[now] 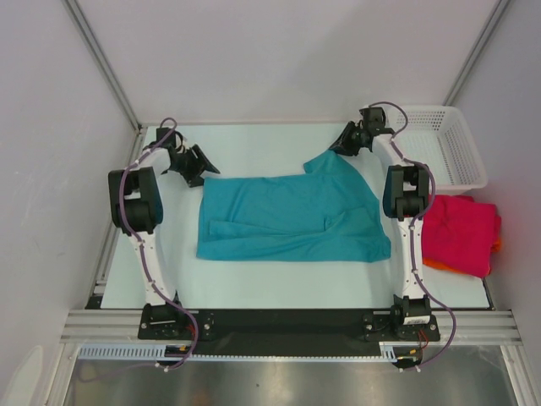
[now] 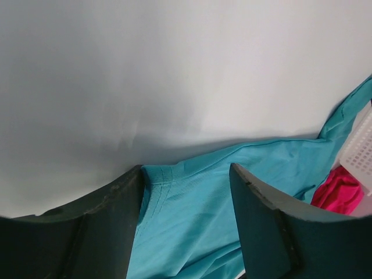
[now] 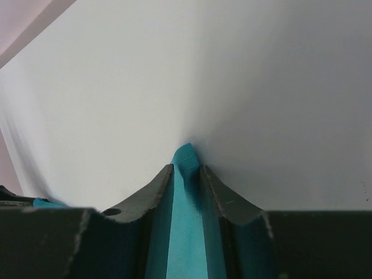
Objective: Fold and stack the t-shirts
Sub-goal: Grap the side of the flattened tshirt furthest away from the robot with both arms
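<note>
A teal t-shirt [image 1: 292,218] lies partly folded across the middle of the table. My right gripper [image 1: 348,140] is closing on its far right corner; the cloth [image 3: 187,192] shows between the fingers. My left gripper [image 1: 193,166] is open just past the shirt's far left corner, and that hemmed corner [image 2: 160,177] shows between its fingers, against the left one. A crimson-pink t-shirt [image 1: 461,233] lies bunched at the right edge, and also shows in the left wrist view [image 2: 340,189]. An orange t-shirt [image 1: 439,267] shows only as an edge under it.
A white mesh basket [image 1: 444,144] stands at the back right, beside the right gripper, and its corner shows in the left wrist view [image 2: 360,148]. The white table [image 1: 254,144] runs behind the shirt. Grey walls close in at left and back.
</note>
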Controlling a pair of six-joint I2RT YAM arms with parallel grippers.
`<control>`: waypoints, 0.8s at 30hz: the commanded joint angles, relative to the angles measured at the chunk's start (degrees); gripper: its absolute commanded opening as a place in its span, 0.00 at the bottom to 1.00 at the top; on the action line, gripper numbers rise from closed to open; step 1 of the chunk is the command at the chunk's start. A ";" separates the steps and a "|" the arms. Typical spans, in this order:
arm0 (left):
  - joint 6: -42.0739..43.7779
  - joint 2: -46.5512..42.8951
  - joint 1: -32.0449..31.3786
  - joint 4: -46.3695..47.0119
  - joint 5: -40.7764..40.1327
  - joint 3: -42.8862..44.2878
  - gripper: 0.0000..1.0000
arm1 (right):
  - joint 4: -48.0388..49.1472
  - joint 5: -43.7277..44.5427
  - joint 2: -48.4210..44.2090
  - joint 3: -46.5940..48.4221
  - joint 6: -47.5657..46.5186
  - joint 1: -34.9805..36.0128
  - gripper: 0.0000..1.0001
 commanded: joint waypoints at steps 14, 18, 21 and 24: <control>-0.26 -4.23 -1.34 -0.26 0.41 -3.16 0.07 | -8.53 3.89 -4.07 -0.99 -4.74 0.45 0.00; 0.09 -6.61 -1.26 -1.67 0.15 -2.28 0.06 | -9.85 5.21 -8.36 -1.34 -6.15 -0.43 0.00; 0.62 -8.36 -1.26 -2.72 -0.03 -1.93 0.06 | -10.56 5.92 -10.66 -2.22 -6.76 -0.96 0.00; 1.05 -9.94 -1.26 -3.51 -0.29 -2.19 0.06 | -10.91 6.71 -13.56 -3.45 -7.56 -1.31 0.00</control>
